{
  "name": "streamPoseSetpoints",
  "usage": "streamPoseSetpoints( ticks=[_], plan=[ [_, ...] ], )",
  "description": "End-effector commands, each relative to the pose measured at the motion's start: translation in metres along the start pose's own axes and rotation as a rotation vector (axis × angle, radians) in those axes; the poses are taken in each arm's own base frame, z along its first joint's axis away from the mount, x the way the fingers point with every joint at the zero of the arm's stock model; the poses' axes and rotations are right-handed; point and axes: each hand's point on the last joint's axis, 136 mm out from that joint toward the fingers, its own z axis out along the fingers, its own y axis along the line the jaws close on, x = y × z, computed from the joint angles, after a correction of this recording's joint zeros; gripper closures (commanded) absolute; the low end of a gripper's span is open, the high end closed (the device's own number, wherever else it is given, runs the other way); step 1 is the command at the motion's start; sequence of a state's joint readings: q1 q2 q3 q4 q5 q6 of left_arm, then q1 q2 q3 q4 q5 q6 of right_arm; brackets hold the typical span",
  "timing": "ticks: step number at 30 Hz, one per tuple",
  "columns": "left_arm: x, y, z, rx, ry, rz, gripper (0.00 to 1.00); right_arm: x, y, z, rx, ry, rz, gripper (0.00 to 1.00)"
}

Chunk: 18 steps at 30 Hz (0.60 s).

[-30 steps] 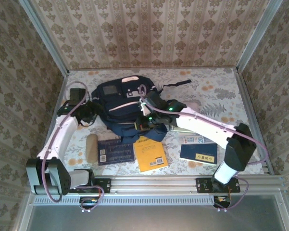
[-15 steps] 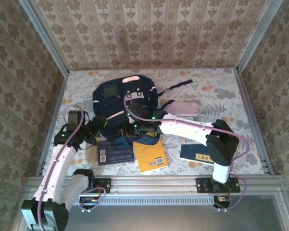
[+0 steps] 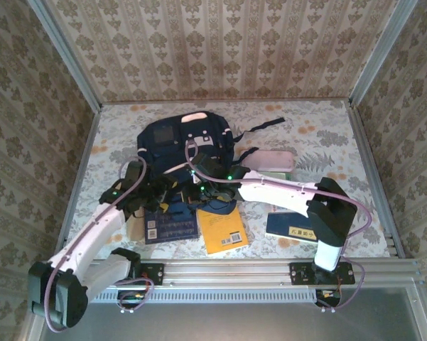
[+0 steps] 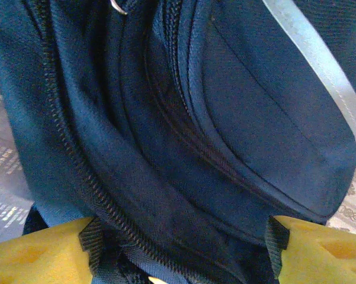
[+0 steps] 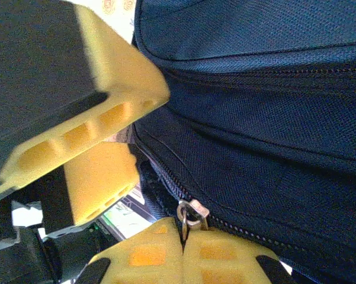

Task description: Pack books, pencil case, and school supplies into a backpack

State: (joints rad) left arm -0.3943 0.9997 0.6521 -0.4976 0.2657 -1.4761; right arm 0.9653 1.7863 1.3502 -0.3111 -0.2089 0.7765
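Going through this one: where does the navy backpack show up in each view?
Top external: backpack at centre, just beyond the orange-yellow book.
Left wrist: backpack centre and right, pale trim stripe upper right.
Right wrist: backpack upper right and centre; right claw shut on its zipper pull.
Shared landmark: zipper track, in both wrist views.

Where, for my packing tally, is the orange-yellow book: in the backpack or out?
Out: the orange-yellow book lies flat on the table.
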Motion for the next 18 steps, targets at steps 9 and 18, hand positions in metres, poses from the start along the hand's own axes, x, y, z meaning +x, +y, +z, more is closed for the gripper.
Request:
streamPoseSetpoints(
  ticks=[9, 18],
  plan=[
    [-0.013, -0.005, 0.034, -0.012, -0.043, -0.038, 0.75, 0.007, -0.013, 0.005, 0.071, 0.006, -0.078, 1.0],
    [-0.033, -0.019, 0.011, -0.012, -0.146, 0.022, 1.0, 0.015, -0.049, -0.023, 0.305, 0.09, -0.2, 1.0]
  ],
)
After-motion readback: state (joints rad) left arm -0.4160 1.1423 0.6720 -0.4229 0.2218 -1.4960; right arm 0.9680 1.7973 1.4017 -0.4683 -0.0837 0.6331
